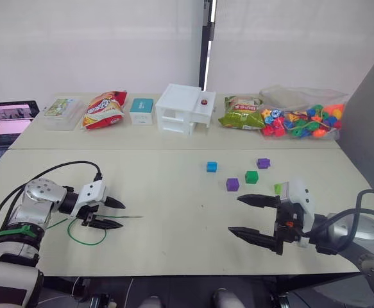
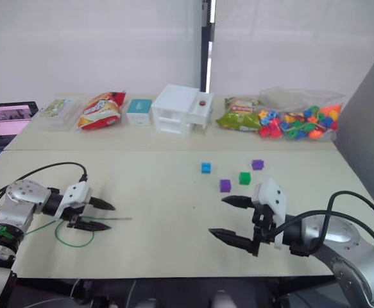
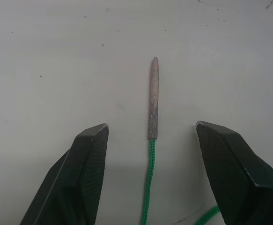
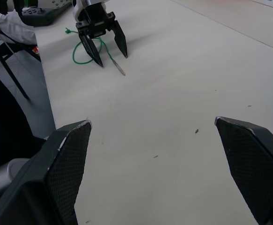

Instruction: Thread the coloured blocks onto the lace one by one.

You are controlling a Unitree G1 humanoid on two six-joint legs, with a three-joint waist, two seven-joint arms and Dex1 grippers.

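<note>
Several small cubes lie right of centre on the table: a blue block (image 1: 212, 167), two purple blocks (image 1: 263, 163) (image 1: 232, 184), a dark green block (image 1: 251, 176) and a light green block (image 1: 278, 188) half hidden behind my right wrist. My right gripper (image 1: 235, 213) is open and empty, just in front of the cubes. The green lace (image 1: 87, 234) loops on the table at the left. Its silvery needle tip (image 3: 153, 98) lies flat between the fingers of my open left gripper (image 1: 121, 215), untouched by either finger (image 3: 87, 159).
Along the back table stand a laptop (image 1: 7, 120), a clear box (image 1: 63, 112), a red snack bag (image 1: 104, 109), a teal box (image 1: 142, 110), a white box (image 1: 183, 109), a green snack bag (image 1: 241, 113) and a bag of beads (image 1: 302, 120).
</note>
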